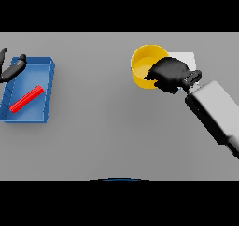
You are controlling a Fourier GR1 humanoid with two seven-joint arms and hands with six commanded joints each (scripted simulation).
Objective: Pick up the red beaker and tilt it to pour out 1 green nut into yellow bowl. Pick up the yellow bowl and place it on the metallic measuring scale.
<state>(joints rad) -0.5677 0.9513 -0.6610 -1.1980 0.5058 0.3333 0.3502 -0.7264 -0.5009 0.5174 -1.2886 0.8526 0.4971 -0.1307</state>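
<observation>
Yellow bowl (145, 64) — right hand (169, 74) is curling around its rim beside the white scale (186, 58); left hand (12, 69) is hovering, fingers straight, over the blue tray (45, 90) — red beaker (26, 98) lying inside.

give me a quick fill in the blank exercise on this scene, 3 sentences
1. The right hand grips the rim of the ____ bowl.
2. The red beaker lies on its side in the ____ tray.
3. The left hand shows at the tray's far ____ corner.

Missing words: yellow; blue; left
</observation>
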